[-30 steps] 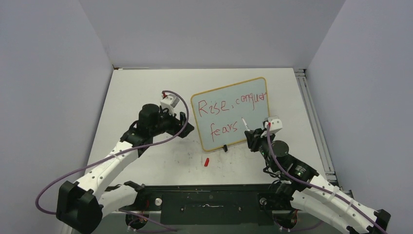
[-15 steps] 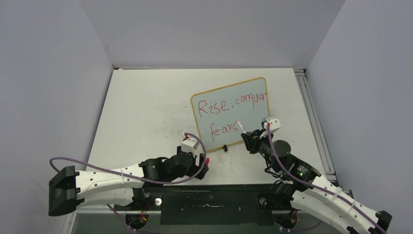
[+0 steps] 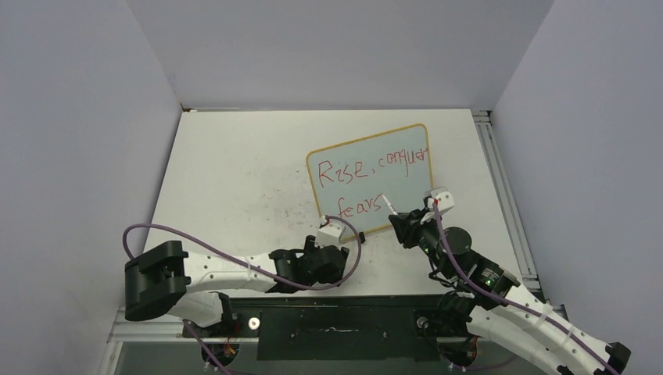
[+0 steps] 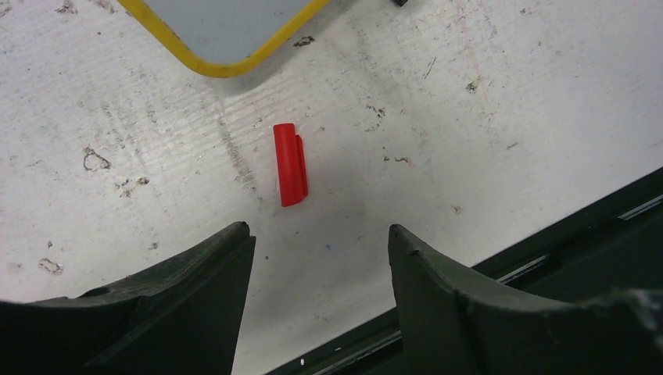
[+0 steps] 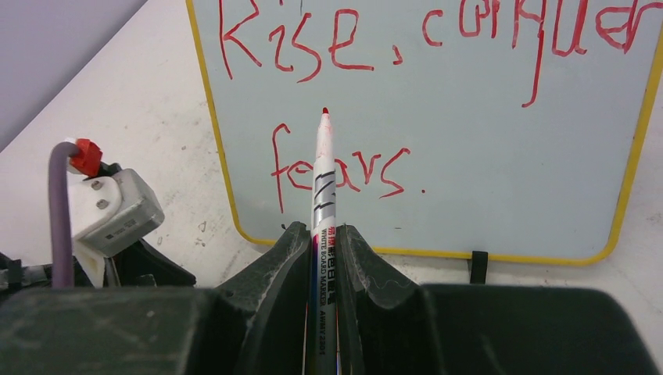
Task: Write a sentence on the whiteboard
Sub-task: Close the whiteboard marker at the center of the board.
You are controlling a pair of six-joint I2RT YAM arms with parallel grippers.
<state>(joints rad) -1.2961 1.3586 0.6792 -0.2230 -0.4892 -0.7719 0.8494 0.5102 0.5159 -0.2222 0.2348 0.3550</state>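
Presently, the whiteboard (image 3: pixel 352 190) — pale, round-cornered, yellow-rimmed — sits right of centre on the scuffed table (image 3: pixel 227 172), bearing the sentence (image 5: pixel 348 51) in thin red script; right gripper (image 5: pixel 324 234) clamped on a marker (image 5: pixel 323 172), left gripper (image 4: pixel 320 234) apart above a red cap (image 4: pixel 290 164)

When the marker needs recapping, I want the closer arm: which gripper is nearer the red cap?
Left. The left gripper hovers open with the red cap just ahead of it; the right gripper is further off by the whiteboard, shut on the marker.
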